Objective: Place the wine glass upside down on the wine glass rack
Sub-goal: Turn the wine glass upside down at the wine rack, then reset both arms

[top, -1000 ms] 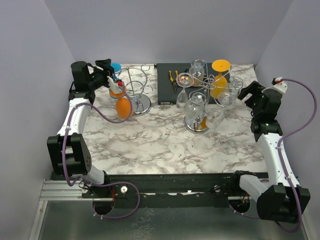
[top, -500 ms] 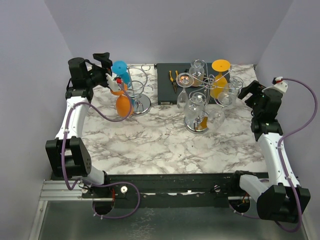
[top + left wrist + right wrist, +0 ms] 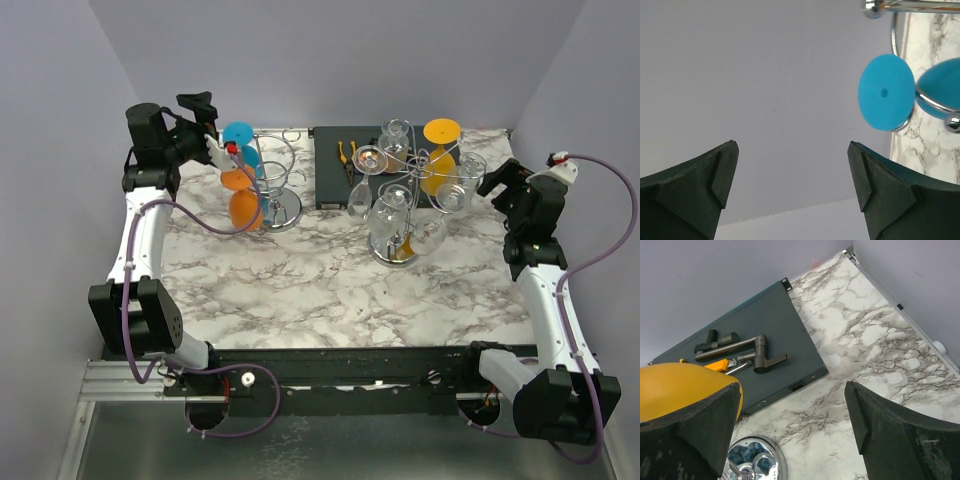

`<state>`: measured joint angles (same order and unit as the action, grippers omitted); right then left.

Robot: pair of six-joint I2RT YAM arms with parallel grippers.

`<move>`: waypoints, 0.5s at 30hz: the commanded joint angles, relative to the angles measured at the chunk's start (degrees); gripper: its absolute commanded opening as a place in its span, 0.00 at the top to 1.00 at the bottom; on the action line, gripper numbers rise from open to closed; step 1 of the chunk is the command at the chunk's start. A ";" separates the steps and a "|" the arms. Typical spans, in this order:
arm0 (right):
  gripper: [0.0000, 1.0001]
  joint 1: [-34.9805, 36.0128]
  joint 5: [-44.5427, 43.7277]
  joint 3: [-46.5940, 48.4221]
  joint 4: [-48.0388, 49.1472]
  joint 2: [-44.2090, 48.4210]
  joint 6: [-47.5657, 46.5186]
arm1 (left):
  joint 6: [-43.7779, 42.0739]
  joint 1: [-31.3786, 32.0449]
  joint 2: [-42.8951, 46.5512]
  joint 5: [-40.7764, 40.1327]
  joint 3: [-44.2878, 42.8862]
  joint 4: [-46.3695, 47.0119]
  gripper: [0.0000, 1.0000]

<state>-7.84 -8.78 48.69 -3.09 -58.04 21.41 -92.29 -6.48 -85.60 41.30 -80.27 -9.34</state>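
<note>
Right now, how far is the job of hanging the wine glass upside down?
Done: the blue wine glass hangs foot-up in the chrome wire rack. In hand: nothing; the left pincer is open beside it, the right pincer open. Left: probably only drawing the arm away.

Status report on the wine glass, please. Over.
Left gripper open, right gripper open, both empty. Opaque blue wine glass hanging foot-up on chrome wire rack. Nothing blocking.
</note>
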 commanded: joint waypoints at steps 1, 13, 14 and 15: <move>0.06 -0.54 -1.58 1.55 -0.25 -0.53 -0.73 | 9.15 -1.15 0.84 0.23 -6.57 -0.59 0.01; 0.00 -3.93 -2.69 -5.45 2.02 0.28 1.42 | 75.19 -6.53 4.16 -15.31 -8.49 4.16 0.01; 0.01 -4.12 -2.93 -6.38 2.34 0.58 1.65 | 78.37 -7.29 5.60 -16.30 -5.02 4.52 0.01; 0.01 -4.30 -3.44 -7.15 2.50 0.66 2.03 | 80.83 -8.43 7.46 -16.75 -1.80 5.17 0.01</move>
<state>-11.07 -9.89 44.77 -1.76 -58.39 21.93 -37.12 -11.44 -83.05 32.27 -92.49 -5.08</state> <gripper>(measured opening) 0.995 0.987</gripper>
